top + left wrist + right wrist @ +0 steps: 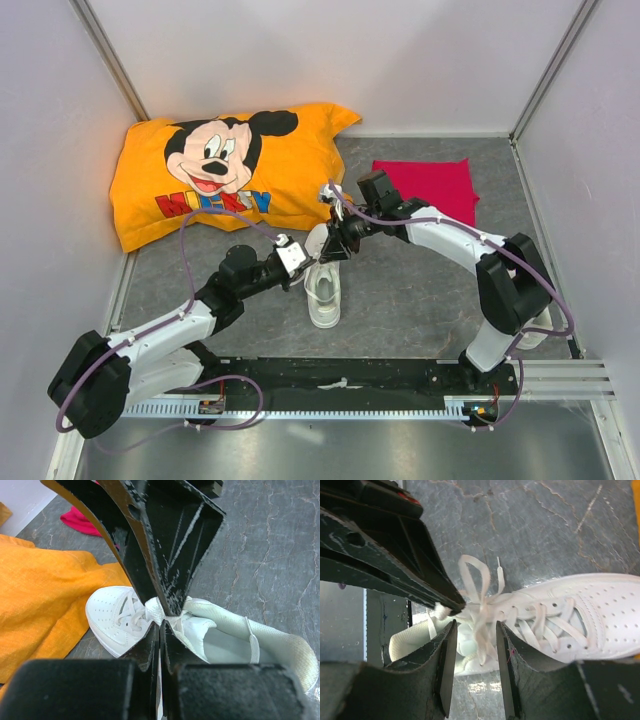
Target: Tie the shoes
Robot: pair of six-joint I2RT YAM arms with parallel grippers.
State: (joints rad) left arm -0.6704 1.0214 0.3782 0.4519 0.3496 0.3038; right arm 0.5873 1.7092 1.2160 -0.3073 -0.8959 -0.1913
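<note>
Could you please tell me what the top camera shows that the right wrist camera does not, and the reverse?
Only the top view shows the red cloth, the whole orange pillow with its cartoon mouse, and the full length of the left arm and right arm. Only the right wrist view shows the lace in detail: a loop standing up, loose strands between the open jaws of the right gripper, and the left gripper shut on one strand. Both show the white shoe on the grey table, the two grippers meeting above it.

Robotics lab cell: bare white walls (pixel 400 60), grey tabletop (pixel 420 295), robot arms (pixel 165 340) on mounting rail (pixel 565 378).
</note>
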